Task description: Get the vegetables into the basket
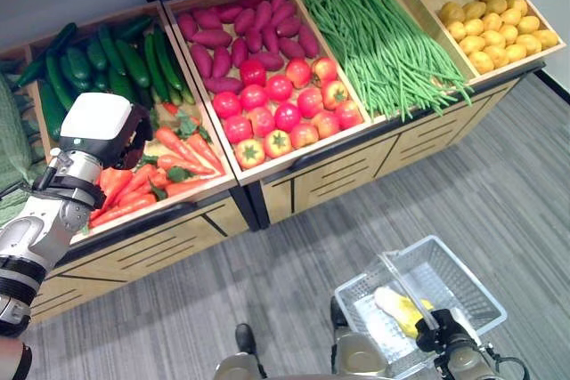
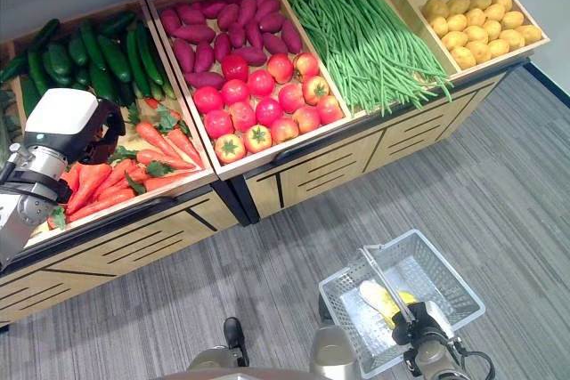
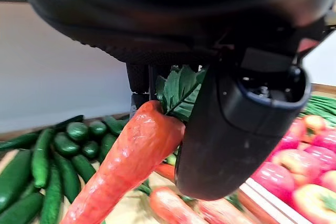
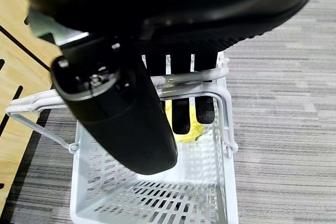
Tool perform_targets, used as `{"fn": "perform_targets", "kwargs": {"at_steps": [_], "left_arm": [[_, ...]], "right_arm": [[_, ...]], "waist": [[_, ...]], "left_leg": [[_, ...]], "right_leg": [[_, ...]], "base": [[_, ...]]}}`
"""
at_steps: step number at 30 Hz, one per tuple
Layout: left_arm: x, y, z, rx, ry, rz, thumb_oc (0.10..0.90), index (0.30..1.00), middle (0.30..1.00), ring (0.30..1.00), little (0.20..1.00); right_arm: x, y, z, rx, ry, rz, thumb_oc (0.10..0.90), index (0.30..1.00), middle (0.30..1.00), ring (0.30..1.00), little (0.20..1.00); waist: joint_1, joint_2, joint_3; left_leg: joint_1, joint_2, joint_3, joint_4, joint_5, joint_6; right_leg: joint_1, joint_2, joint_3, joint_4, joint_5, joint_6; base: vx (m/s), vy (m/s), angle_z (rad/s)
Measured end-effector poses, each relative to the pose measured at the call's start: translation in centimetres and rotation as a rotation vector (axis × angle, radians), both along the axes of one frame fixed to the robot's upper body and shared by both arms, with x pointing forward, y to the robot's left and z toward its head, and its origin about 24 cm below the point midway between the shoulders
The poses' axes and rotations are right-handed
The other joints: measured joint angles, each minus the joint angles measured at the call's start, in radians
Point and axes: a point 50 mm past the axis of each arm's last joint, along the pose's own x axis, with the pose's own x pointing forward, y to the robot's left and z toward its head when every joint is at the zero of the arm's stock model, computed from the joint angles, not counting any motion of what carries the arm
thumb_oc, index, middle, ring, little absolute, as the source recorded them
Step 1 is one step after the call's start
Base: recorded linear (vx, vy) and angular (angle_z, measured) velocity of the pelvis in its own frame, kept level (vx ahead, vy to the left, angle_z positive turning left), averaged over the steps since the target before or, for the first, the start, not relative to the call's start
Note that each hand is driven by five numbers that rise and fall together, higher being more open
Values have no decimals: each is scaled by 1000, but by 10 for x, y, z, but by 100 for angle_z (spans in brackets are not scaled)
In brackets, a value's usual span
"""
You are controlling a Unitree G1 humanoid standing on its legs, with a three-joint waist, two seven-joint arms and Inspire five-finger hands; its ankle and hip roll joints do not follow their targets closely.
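Right now the left hand [image 1: 116, 135] is at the left of the frame, over the bin of carrots [image 1: 174, 162]. Its own close view shows the thumb [image 3: 236, 129] and fingers [image 3: 139, 82] pinching one carrot [image 3: 128, 163] just below its green leaves. The carrot hangs down from the hand, with the cucumbers [image 3: 47, 156] and the tomatoes [image 3: 299, 166] behind it. So the picking-up step looks done, or almost done.

The basket [image 1: 423, 304] is at the bottom right of the frame, low over the grey floor and well apart from the carrot bin. The right hand [image 4: 184, 103] has its fingers curled round the basket's white handle [image 4: 194, 80] and carries it. Something yellow and pale [image 1: 396, 307] already lies inside.

Next, I think the left hand needs to lift the carrot clear of the bin, swing it across to the lower right, and bring it over the open top of the basket. Then it can let go. The carrot is long, so it may need to go in lying down, clear of the handle.
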Motion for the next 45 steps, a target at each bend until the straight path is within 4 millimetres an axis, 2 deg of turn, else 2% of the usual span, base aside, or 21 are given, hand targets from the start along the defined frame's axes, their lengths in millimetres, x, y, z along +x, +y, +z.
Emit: {"fn": "perform_targets", "kwargs": {"at_steps": [7, 13, 17, 19, 20, 21, 22, 23, 24, 25, 27, 29, 32, 34, 36, 37, 40, 41, 45], "left_arm": [[-11, -45, -16, -14, 130, -262, 400, 300, 300, 300, 300], [-17, -60, -15, -48, 171, -359, 400, 300, 300, 300, 300], [-18, -65, -14, -79, 182, -383, 400, 300, 300, 300, 300], [-18, -66, -12, -99, 177, -389, 400, 300, 300, 300, 300], [-19, -66, -7, -93, 170, -395, 400, 300, 300, 300, 300], [-20, -65, -3, -69, 173, -406, 400, 300, 300, 300, 300], [-20, -65, -3, -65, 181, -404, 400, 300, 300, 300, 300], [-20, -64, -2, -58, 183, -402, 400, 300, 300, 300, 300], [-20, -63, -1, -55, 183, -397, 400, 300, 300, 300, 300], [-19, -62, -3, -57, 189, -388, 400, 300, 300, 300, 300], [-17, -60, -9, -82, 197, -365, 400, 300, 300, 300, 300], [-17, -59, -9, -83, 199, -356, 400, 300, 300, 300, 300], [-14, -76, -11, -131, 185, -411, 400, 300, 300, 300, 300], [-14, -86, -6, -139, 161, -458, 400, 300, 300, 300, 300], [-12, -91, -2, -152, 143, -478, 400, 300, 300, 300, 300], [-11, -96, -5, -161, 150, -491, 400, 300, 300, 300, 300], [-12, -100, -12, -168, 177, -505, 400, 300, 300, 300, 300], [-13, -102, -15, -175, 189, -512, 400, 300, 300, 300, 300], [-13, -112, -18, -219, 194, -545, 400, 300, 300, 300, 300]], "right_arm": [[-8, -2, -1, 3, 7, -13, 400, 300, 300, 300, 300], [-8, -1, -1, 14, 1, -10, 400, 300, 300, 300, 300], [-13, 0, -2, 26, -12, -32, 400, 300, 300, 300, 300], [-14, 2, -3, 34, -8, -33, 400, 300, 300, 300, 300], [-12, 7, -5, 47, -13, -31, 400, 300, 300, 300, 300], [-14, 14, -8, 67, -4, -35, 400, 300, 300, 300, 300], [-20, 14, -11, 67, 23, -46, 400, 300, 300, 300, 300], [-22, 14, -12, 67, 34, -53, 400, 300, 300, 300, 300], [-27, 14, -13, 71, 46, -56, 400, 300, 300, 300, 300], [-35, 15, -15, 73, 66, -61, 400, 300, 300, 300, 300], [-38, 10, -14, 61, 76, -73, 400, 300, 300, 300, 300], [-27, 9, -11, 57, 49, -66, 400, 300, 300, 300, 300], [-22, -1, -6, 37, 24, -87, 400, 300, 300, 300, 300], [-21, -5, -4, 25, 20, -90, 400, 300, 300, 300, 300], [-24, -5, -4, 20, 29, -97, 400, 300, 300, 300, 300], [-31, -8, -6, 13, 51, -105, 400, 300, 300, 300, 300], [-42, -12, -6, 1, 78, -115, 400, 300, 300, 300, 300], [-44, -14, -5, -6, 82, -116, 400, 300, 300, 300, 300], [-46, -19, -2, -22, 70, -107, 400, 300, 300, 300, 300]], "waist": [[-10, -2, -6], [-19, -19, -15], [-36, -48, -14], [-45, -71, -15], [-45, -95, -12], [-44, -122, -13], [-22, -122, -16], [-16, -115, -13], [-15, -120, -17], [-13, -136, -27], [-3, -121, -26], [-15, -113, -25], [-39, -98, -31], [-49, -89, -36], [-55, -85, -38], [-60, -66, -48], [-61, -40, -61], [-61, -22, -69], [-61, 11, -80]], "left_leg": [[9, -5, 14, 0, 0, 2], [22, -16, 44, 0, -7, 7], [34, -50, 81, -1, -19, 26], [43, -67, 109, -1, -26, 34], [42, -75, 136, -1, -33, 38], [40, -79, 165, -5, -36, 44], [40, -64, 203, -1, -33, 49], [39, -46, 215, 0, -32, 46], [41, -41, 215, 0, -31, 40], [46, -48, 210, 0, -33, 35], [61, -30, 217, 0, -30, 24], [69, -18, 217, 0, -29, 22], [95, -19, 207, 0, -31, 18], [97, -19, 198, 0, -41, 4], [96, -23, 195, 0, -41, 4], [96, -22, 191, 0, -42, 4], [94, -22, 189, -1, -42, 3], [91, -19, 185, -1, -42, 3], [82, -5, 173, 0, -35, -4]], "right_leg": [[-2, 0, 18, 0, 5, 2], [-9, -5, 53, 1, 14, 10], [-28, -31, 97, 14, 27, 26], [-37, -43, 125, 17, 33, 36], [-57, -49, 152, 17, 43, 44], [-75, -62, 137, 11, 38, 53], [-83, -81, 22, 3, -14, 52], [-94, -88, -36, 21, -17, 52], [-92, -92, -61, 47, -5, 52], [-74, -95, -54, 42, 36, 44], [-62, -65, -38, 24, 48, 33], [-50, -49, -37, 8, 54, 25], [-20, -50, -39, 2, 54, 25], [-17, -51, -39, 1, 53, 25], [-17, -58, -40, 1, 54, 26], [-17, -62, -40, 1, 54, 27], [-18, -62, -43, 1, 54, 27], [-18, -61, -45, 1, 53, 28], [-18, -51, -60, 0, 44, 32]], "base": [[14, 29, -7], [-24, 95, -16], [-77, 139, -25], [-101, 27, -42], [-162, 7, -64], [-170, 11, -91], [-121, 3, -76], [-27, -36, -50], [26, -48, -11], [34, -45, -7], [35, -3, -23], [49, -14, -19], [19, -20, -1], [1, -48, 4], [36, -106, 4], [35, -100, 1], [24, -92, 3], [32, -133, 5], [37, -154, 9]]}}
